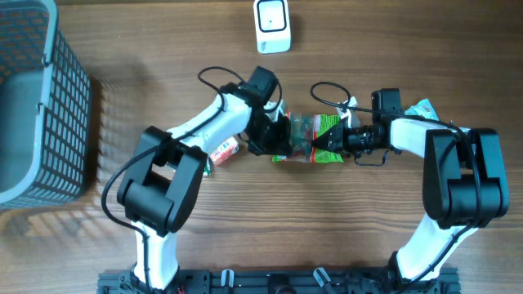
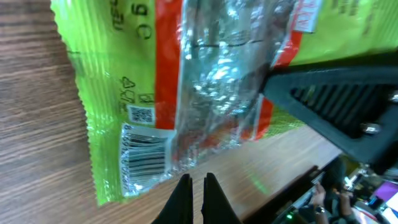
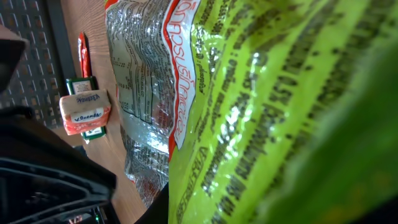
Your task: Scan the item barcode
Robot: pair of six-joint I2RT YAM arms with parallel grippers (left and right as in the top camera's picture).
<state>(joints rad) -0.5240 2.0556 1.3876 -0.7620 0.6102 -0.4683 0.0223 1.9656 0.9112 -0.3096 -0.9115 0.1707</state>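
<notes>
- While the green bag (image 1: 309, 137) was held between the two arms in the middle of the table (image 1: 327, 245), its right end was gripped by the right gripper (image 1: 335, 140).
- The right gripper's jaws were closed on the bag, with only a small gap left for it.
- Its fingers were hidden in the right wrist view, which was filled by the shiny green bag.
- The left gripper (image 2: 196, 182) was squeezed fully closed, and its tips were seen right at the edge of the bag.
- Whether a bit of the bag was pinched by it could not be told.
- The barcode (image 2: 144, 163) was seen in the left wrist view, on a white patch near the bag's crinkled edge, just beside the left gripper's tips.
- A small square code (image 2: 141, 114) was printed just beside the barcode.
- The white scanner (image 1: 272, 24) was set at the far edge of the table, well apart from the bag.
- A small red and white packet (image 1: 223, 151) was laid near the left arm.
- A grey basket (image 1: 33, 106) was placed at the left side of the table.
</notes>
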